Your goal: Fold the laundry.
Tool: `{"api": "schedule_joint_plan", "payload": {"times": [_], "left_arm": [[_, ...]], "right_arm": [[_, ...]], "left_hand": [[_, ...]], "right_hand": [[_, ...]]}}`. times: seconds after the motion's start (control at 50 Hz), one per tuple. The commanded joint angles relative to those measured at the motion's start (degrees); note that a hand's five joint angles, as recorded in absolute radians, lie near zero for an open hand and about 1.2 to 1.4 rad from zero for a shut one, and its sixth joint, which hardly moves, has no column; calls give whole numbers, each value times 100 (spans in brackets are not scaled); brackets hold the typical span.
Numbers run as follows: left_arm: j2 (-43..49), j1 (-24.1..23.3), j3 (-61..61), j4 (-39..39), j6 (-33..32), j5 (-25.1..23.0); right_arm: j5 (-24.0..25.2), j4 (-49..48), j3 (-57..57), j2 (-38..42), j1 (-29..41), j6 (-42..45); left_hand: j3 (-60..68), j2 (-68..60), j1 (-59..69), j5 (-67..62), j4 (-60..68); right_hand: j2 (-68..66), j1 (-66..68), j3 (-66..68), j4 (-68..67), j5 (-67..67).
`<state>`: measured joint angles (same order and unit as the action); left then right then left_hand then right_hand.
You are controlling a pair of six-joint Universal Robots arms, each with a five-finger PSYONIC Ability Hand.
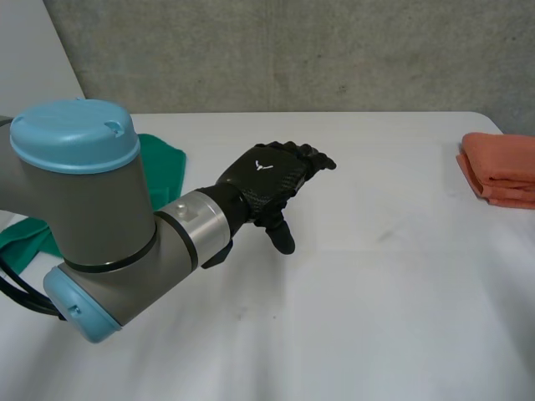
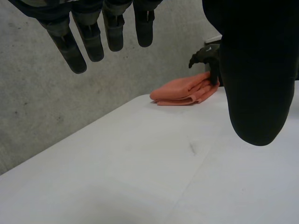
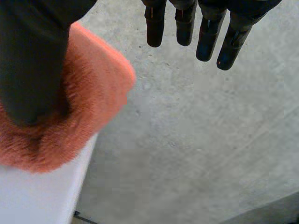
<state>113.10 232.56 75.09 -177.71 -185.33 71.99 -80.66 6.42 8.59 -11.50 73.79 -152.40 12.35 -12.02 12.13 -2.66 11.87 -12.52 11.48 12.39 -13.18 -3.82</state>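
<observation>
Cloth (image 1: 163, 159), green, left on worktop (image 1: 376, 292): likely soft, limp, light; pinch at corner; towel (image 1: 501, 167), orange, folded, right. Left hand (image 1: 267, 188) fingers slack, empty; right hand (image 3: 32, 60) fingers straight, thumb on towel.

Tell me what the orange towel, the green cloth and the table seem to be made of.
Orange towel: probably terry or fleece, matte; its surface shows a fuzzy short pile.
Green cloth: soft fabric, matte; it lies crumpled, weave too small to tell.
Table: smooth, hard white top, perhaps laminate; flat, with faint scuffs.
</observation>
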Motion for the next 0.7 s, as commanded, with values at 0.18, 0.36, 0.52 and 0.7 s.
{"api": "schedule_joint_plan", "payload": {"times": [0.18, 0.36, 0.52, 0.7], "left_arm": [[-333, 114, 155, 26, -3, 17], [-623, 650, 235, -9, 6, 271], [-693, 1423, 208, -264, -64, 773], [-334, 2372, 243, -870, -801, 817]], "right_arm": [[-37, 1449, 1742, -2031, -40, 1431], [-1347, 951, 1804, -2927, 4, 3094], [-1146, -79, 2725, -3884, 1136, 1726], [603, -694, 5387, -5440, 2586, -429]], "left_hand": [[-196, 164, -175, 228, -148], [-213, 181, -192, 245, -165], [-235, 202, -213, 266, -187], [-235, 202, -213, 266, -187]], "right_hand": [[252, -148, -239, 318, 382], [252, -148, -239, 318, 382], [252, -148, -239, 318, 382], [252, -148, -239, 318, 382]]}}
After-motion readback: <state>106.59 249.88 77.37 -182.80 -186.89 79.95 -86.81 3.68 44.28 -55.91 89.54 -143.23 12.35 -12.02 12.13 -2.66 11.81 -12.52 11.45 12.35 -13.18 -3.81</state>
